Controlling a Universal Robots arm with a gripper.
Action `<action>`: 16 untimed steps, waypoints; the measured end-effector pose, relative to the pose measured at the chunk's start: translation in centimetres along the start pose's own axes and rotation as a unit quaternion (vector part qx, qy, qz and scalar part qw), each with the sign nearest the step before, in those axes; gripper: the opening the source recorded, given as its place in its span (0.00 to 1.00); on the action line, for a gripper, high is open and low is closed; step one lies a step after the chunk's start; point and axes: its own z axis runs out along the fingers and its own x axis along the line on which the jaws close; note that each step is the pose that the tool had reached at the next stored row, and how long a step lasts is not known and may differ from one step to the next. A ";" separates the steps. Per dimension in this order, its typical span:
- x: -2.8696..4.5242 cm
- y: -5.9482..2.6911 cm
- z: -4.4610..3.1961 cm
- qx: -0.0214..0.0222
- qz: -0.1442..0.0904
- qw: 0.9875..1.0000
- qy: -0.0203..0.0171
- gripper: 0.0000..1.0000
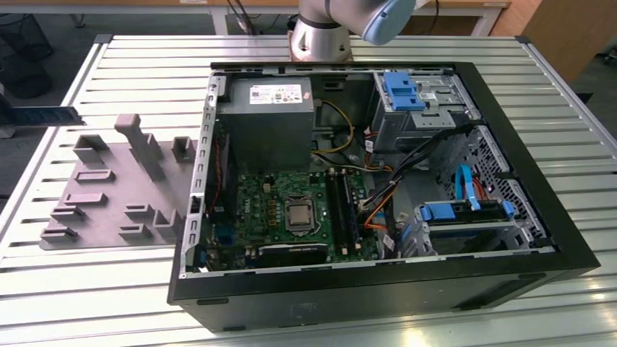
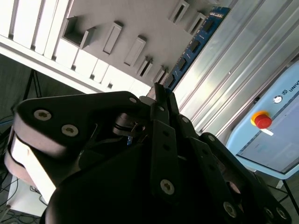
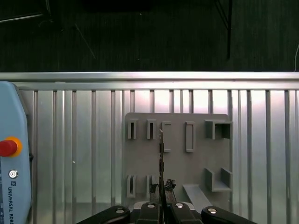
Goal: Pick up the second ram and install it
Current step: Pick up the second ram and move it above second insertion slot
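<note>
At far left of the exterior view, the second ram (image 1: 46, 116) juts out just left of the gray holder plate (image 1: 115, 188), well apart from the open PC case (image 1: 386, 282) w/ its green motherboard (image 1: 253, 199) mid-frame. In both wrist views the gripper (image 3: 162, 190) is clamped on one end of the stick, fingers (image 2: 162, 123) pressed to its flat sides. The blue board w/ black chips reaches out past them over the plate's pockets. A pendant (image 3: 11, 177) w/ a red button sits near the plate on the slatted table (image 1: 144, 58).
</note>
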 end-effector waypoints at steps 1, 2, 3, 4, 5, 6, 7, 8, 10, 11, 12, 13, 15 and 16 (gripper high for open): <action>-0.01 0.00 -0.12 0.000 0.000 1.000 0.000 0.14; -0.02 0.00 -0.22 0.000 0.000 1.000 0.000 0.14; -0.03 0.00 -0.33 0.000 0.000 1.000 0.000 0.14; -0.05 0.01 -0.44 0.000 0.000 1.000 0.000 0.14; -0.05 0.01 -0.53 0.000 0.000 1.000 0.000 0.14; -0.05 0.01 -0.55 0.000 0.000 1.000 0.000 0.14; -0.05 0.01 -0.55 0.000 0.000 1.000 0.000 0.14; -0.06 0.01 -0.56 0.000 0.000 1.000 0.000 0.14; -0.06 0.00 -0.56 0.000 0.000 1.000 0.000 0.14; -0.06 -0.01 -0.57 0.000 0.000 1.000 0.000 0.14; -0.06 -0.03 -0.57 0.000 0.000 1.000 0.000 0.14; -0.06 -0.08 -0.57 0.000 0.000 1.000 0.000 0.14; -0.06 -0.17 -0.57 0.000 0.000 1.000 0.000 0.14; -0.06 -0.22 -0.57 0.000 0.000 1.000 0.000 0.14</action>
